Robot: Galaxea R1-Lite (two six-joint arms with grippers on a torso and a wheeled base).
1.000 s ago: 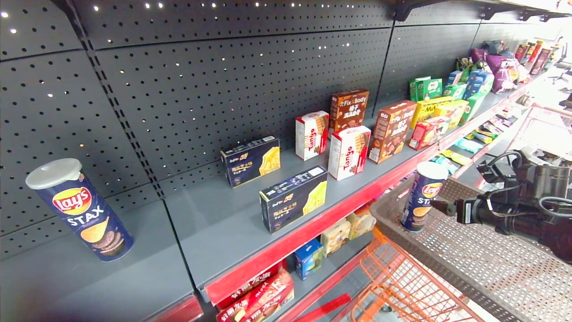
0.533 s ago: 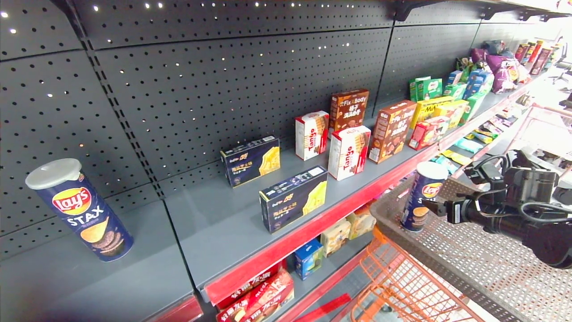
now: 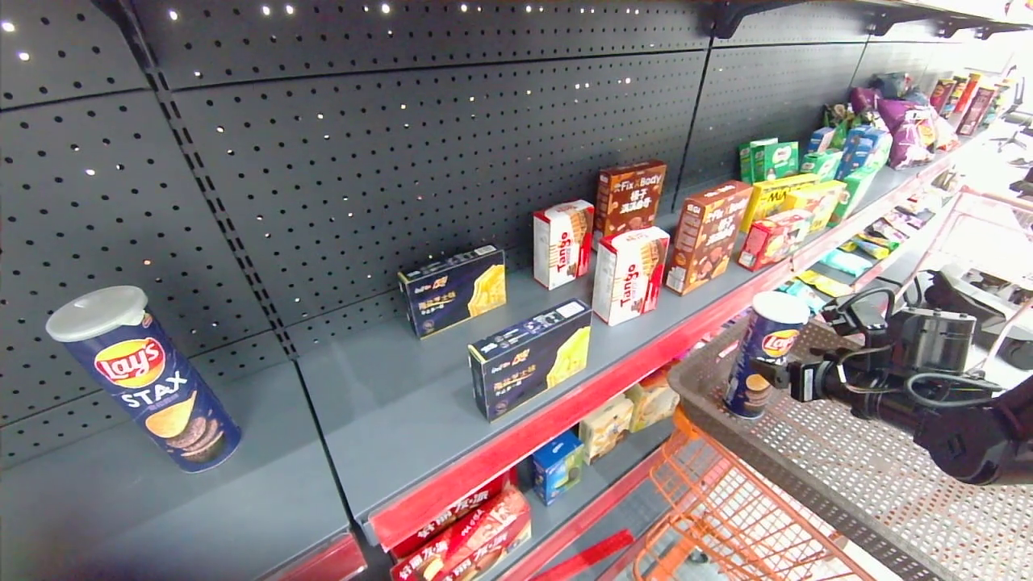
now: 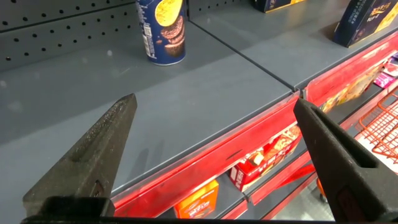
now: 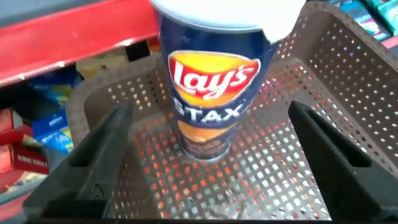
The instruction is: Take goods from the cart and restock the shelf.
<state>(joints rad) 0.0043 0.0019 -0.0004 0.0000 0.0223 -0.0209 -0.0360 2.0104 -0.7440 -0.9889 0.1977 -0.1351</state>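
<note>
head view: can (image 3: 763,355) stands upright with its white lid on, in the brown basket (image 3: 847,476), in the corner nearest the shelf (image 3: 387,395) — about 3 o'clock in the frame. the basket sits on top of the orange cart (image 3: 710,516).

right gripper (image 3: 773,374) lies at the can's 4 o'clock, level with its lower half, with one fingertip right by the can's side. contact there — cannot tell.

right wrist view: right gripper (image 5: 211,165) is released, jaws spread wide. the can (image 5: 211,81) stands ahead of it, in line with the gap. each finger (image 5: 93,168) is clear of the can's sides and grips nothing. the mesh floor of the basket (image 5: 348,74) lies under the can.

left wrist view: left gripper (image 4: 211,155) is released too, jaws wide and holding nothing, over the grey shelf (image 4: 205,93) near its red front edge. shelf can (image 4: 163,31) stands beyond it, well apart.

head view, shelf: shelf can (image 3: 141,375) is at 9 o'clock, close to the pegboard back. two blue boxes (image 3: 529,355) stand near the middle, one in front of the other.
</note>
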